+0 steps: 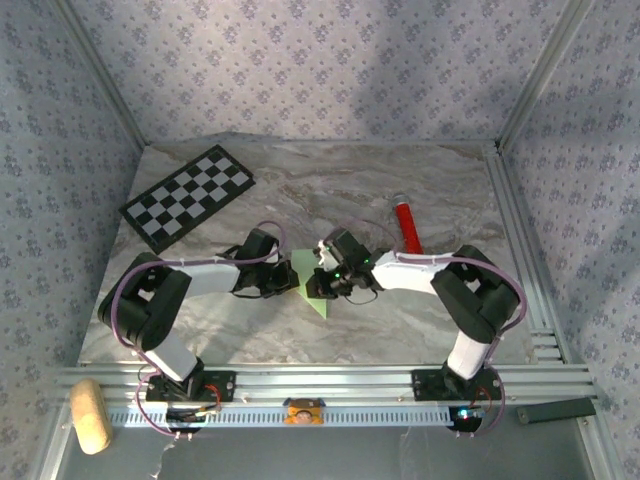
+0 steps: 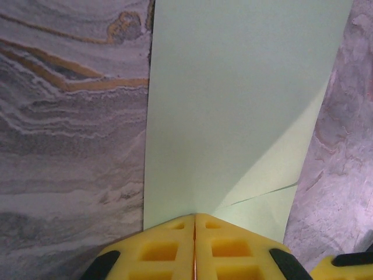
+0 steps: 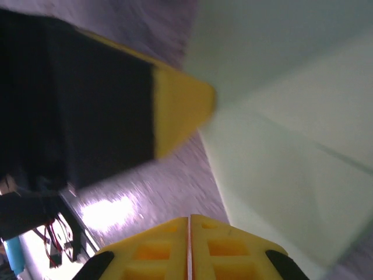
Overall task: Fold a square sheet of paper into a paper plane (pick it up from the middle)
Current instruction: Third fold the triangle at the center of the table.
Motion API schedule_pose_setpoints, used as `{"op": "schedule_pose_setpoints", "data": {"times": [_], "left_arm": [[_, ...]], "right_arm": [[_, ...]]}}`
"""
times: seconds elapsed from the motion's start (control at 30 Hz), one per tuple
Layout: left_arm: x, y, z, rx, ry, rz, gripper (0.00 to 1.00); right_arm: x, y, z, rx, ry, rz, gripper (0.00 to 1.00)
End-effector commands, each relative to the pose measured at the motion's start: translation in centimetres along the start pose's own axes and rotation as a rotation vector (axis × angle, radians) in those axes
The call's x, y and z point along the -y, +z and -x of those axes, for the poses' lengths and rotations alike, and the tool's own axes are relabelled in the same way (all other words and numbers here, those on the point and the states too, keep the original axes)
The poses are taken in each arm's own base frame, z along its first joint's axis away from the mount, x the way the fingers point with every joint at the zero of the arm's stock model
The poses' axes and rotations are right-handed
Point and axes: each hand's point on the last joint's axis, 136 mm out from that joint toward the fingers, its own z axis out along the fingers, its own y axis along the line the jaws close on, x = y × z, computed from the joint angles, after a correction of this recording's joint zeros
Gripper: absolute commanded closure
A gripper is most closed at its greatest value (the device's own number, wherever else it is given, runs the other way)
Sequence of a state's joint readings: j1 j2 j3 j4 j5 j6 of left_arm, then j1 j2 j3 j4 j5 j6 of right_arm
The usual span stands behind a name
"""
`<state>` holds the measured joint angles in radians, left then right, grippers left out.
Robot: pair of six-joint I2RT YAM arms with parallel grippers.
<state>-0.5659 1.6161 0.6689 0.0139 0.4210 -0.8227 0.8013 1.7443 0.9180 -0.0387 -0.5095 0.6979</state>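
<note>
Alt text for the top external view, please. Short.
At the middle of a grey marble table, the left gripper and the right gripper, both closed, sit at opposite edges of a partly folded light green sheet of paper. A black-and-white checkerboard lies back left, a red cylindrical tube back right.

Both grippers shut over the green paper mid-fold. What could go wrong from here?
1. The left gripper and right gripper sit almost tip to tip, so any move may clash them.
2. The left tips meet the green paper at its edge; sliding could drag it and skew the fold.
</note>
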Motion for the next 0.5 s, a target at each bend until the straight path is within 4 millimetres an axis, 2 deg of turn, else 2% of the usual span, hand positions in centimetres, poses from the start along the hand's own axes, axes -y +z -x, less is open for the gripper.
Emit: {"op": "schedule_pose_setpoints", "data": {"times": [0.0, 0.17, 0.47], "left_arm": [[-3.1, 0.4, -1.2, -0.040, -0.025, 0.137, 0.93], [-3.6, 0.5, -1.3, -0.048, -0.030, 0.158, 0.94], [-3.9, 0.3, -1.0, -0.034, -0.023, 0.185, 0.94]], "right_arm": [[1.5, 1.7, -1.1, -0.080, 0.014, -0.055, 0.90], [3.1, 2.5, -2.4, -0.107, 0.045, -0.089, 0.90], [3.8, 0.2, -4.9, -0.115, 0.018, -0.096, 0.88]]}}
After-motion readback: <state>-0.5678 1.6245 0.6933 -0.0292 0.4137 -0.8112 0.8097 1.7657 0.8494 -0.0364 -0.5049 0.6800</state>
